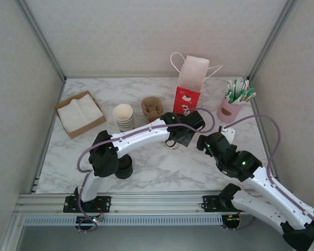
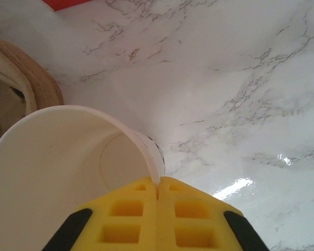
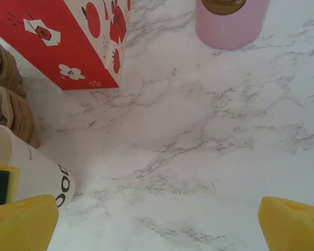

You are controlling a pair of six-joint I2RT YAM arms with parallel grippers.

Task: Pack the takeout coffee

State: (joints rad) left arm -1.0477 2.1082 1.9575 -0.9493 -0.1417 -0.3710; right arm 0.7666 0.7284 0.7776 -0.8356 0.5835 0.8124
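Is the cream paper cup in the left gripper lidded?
No lid: the cream paper cup is open-topped, its empty inside visible to the bottom; left gripper pinches its rim.

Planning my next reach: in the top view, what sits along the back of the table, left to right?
napkins → cup stack → brown cup carrier → bag → pink holder
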